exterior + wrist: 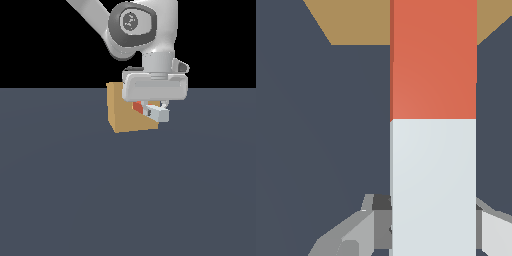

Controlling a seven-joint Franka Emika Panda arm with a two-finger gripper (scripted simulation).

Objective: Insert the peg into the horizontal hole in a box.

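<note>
The tan box [122, 112] stands on the dark floor, partly behind my hand. My gripper [152, 111] is shut on the peg, holding it level just in front of the box. The peg's pale grey-white half [161, 115] points away from the box and its red-orange half [137, 106] points at the box face. In the wrist view the peg [433, 125] fills the middle, its red-orange end reaching over the box [351, 22], with my fingers [381, 220] at its pale end. The hole is hidden behind the peg and hand.
The dark grey floor [125, 200] spreads around the box. The white arm [135, 30] rises above the gripper against a black background.
</note>
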